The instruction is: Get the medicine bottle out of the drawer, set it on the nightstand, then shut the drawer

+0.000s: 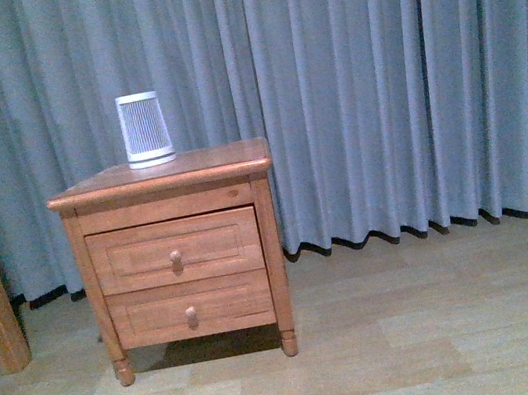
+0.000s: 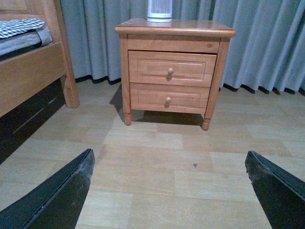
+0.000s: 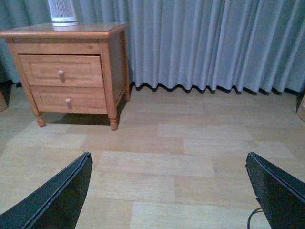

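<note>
Left gripper (image 2: 169,156), right gripper (image 3: 167,156): fingers spread, empty, ready for approach. Drawer (image 1: 175,251): shut, well beyond both fingertips. Bottle: unseen, presumably inside. Nightstand (image 1: 212,159): top bears ribbed device (image 1: 145,129).

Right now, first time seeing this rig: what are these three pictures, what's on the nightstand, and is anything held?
This is a robot with two arms, each ending in a two-finger gripper. The front view comes from a camera on its body and shows neither arm, only the nightstand before a grey curtain. The upper drawer and the lower one are shut, and a white ribbed device stands on top. The other two pictures come from wrist cameras, where the dark wedges in the lower corners are gripper fingers. The left gripper and right gripper are open over the floor and hold nothing. No medicine bottle shows anywhere.
</note>
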Motion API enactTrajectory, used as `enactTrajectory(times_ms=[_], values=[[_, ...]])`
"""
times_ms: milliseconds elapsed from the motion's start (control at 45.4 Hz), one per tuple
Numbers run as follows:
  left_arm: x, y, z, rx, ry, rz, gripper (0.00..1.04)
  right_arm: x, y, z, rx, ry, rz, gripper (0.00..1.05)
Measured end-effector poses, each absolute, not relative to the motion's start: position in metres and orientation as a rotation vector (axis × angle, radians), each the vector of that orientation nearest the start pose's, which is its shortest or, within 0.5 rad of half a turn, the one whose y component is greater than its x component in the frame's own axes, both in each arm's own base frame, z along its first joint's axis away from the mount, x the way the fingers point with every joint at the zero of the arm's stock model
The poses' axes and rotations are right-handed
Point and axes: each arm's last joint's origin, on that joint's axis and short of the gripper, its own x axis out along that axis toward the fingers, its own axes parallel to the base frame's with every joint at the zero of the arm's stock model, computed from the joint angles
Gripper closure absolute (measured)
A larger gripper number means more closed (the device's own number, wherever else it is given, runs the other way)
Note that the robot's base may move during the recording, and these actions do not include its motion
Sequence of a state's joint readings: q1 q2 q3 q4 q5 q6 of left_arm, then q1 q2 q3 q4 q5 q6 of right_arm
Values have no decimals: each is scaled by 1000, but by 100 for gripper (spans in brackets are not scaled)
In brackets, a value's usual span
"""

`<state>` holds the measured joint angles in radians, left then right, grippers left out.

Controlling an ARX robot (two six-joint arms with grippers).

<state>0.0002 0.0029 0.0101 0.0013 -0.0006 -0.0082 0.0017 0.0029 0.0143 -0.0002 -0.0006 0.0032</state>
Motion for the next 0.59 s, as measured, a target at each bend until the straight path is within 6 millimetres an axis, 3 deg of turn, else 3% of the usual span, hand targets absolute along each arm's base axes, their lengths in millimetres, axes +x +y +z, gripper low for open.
enactTrajectory(times_ms=[594], values=[[97, 0, 167, -8, -9, 1, 7, 97, 0, 168, 3, -11, 2, 7]])
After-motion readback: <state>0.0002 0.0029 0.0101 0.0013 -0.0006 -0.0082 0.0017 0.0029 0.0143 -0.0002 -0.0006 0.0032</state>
